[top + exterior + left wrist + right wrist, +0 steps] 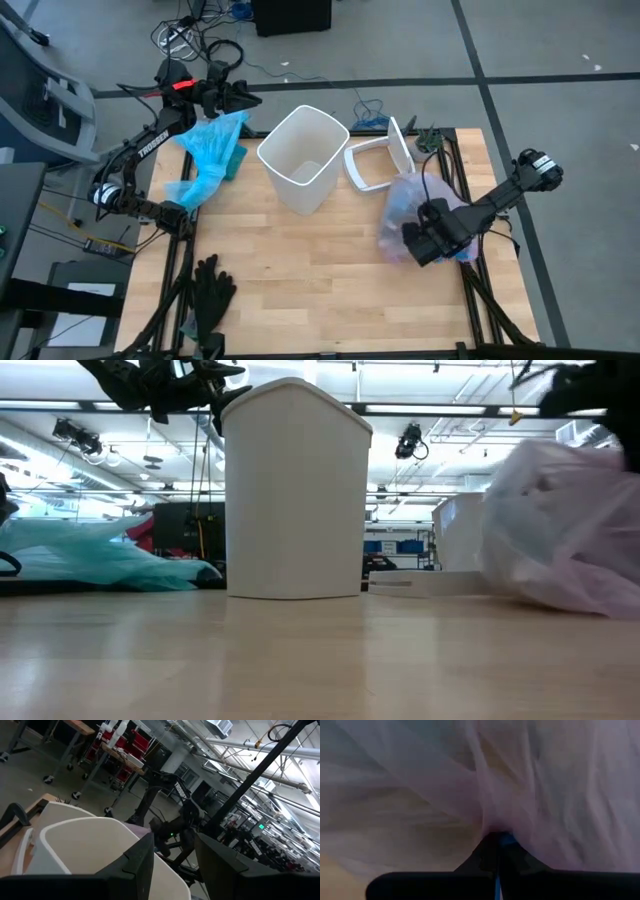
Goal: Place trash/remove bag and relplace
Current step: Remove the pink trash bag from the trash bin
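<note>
The right gripper (432,240) is pinched tight on the thin pink-lavender plastic bag (408,205) (full and lumpy), on the right side of the wooden table (300,270). The tall white plastic bin (302,158) stands empty to its left. The light-blue plastic bag (210,150) lies at the far left, right under the left gripper (240,98), which hangs open, holding nothing.
</note>
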`<act>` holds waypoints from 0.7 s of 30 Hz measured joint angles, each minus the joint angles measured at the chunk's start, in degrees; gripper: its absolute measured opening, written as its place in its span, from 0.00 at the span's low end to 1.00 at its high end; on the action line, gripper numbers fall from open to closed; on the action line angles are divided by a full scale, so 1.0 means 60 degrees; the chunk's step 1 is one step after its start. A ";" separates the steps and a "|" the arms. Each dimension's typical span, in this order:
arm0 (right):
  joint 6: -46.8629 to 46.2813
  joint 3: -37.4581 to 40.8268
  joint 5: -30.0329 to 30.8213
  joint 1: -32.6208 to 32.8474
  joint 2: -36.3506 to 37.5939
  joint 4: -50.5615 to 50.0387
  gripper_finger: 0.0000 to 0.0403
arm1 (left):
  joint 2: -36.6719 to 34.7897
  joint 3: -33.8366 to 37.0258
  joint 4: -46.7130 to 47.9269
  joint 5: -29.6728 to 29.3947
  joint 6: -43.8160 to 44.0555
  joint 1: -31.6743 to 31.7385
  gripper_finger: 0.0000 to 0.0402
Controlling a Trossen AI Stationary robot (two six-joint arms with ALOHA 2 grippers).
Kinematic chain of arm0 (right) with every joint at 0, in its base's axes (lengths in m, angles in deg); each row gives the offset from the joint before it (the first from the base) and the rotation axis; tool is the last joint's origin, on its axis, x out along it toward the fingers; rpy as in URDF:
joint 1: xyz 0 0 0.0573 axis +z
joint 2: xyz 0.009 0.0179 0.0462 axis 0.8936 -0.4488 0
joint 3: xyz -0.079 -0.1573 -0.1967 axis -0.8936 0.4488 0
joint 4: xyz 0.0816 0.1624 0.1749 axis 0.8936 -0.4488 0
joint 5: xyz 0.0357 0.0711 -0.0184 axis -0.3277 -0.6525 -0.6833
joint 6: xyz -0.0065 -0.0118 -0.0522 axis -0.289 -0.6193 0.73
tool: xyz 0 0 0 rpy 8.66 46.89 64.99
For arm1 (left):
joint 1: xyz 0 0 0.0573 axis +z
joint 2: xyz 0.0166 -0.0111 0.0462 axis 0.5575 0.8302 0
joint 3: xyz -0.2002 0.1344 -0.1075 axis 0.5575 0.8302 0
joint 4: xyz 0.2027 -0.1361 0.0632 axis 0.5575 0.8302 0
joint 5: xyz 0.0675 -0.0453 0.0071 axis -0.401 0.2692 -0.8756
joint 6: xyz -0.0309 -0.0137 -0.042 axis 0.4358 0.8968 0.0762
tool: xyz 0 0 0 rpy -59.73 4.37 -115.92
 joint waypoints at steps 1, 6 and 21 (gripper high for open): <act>-0.0056 0.0000 0.0608 -0.0004 0.0000 0.0025 0.00 | 0.0000 0.0000 0.0000 -0.0015 0.0000 0.0000 0.38; -0.0344 -0.0093 0.2793 -0.0178 0.0008 -0.0065 0.01 | 0.0000 0.0000 -0.0007 -0.0169 -0.0004 0.0000 0.38; 0.0799 -0.1662 0.0290 0.0245 0.0908 0.0701 0.34 | 0.0004 0.0000 -0.0015 -0.0177 -0.0017 0.0000 0.38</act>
